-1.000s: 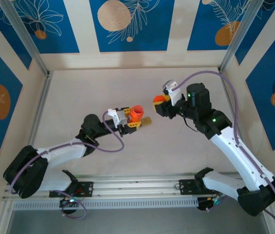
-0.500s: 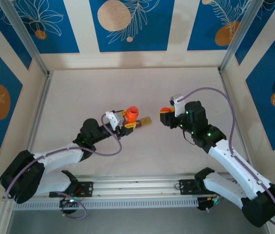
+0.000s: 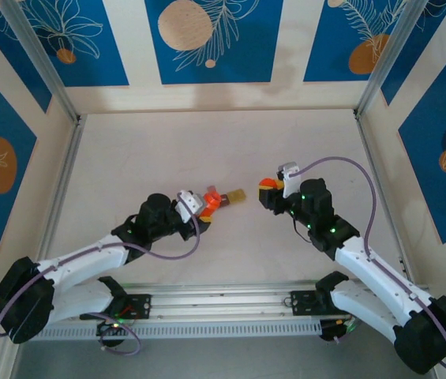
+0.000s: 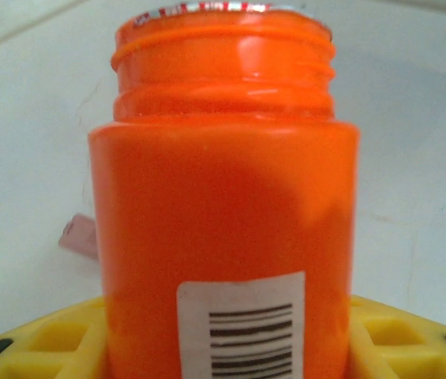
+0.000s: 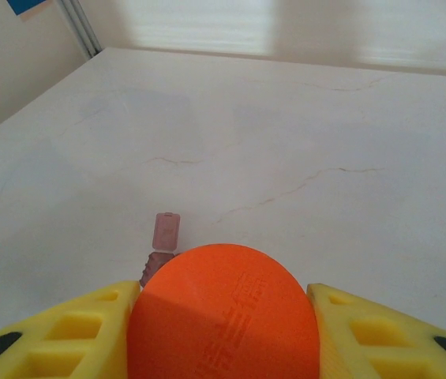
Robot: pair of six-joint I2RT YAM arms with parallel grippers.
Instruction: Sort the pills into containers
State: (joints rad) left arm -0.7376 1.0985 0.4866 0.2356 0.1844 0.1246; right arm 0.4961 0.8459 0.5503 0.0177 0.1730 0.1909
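- The left jaws have carried the bottle [image 3: 213, 200] toward 7 o'clock, nearer the arm bases.
- The bottle stood upright with its mouth up; now it is tipped over.
- The right jaws have brought the cap [image 3: 267, 184] toward 6 o'clock, with that arm folded back.

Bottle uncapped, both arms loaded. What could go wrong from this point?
1. The orange bottle in the left gripper looks tipped toward the containers. They are small beside it, so its contents may spill past them onto the table.
2. Its neck sits close to them, and a nudge could shove them aside.
3. The right gripper is occupied with the cap, so it cannot steady them.
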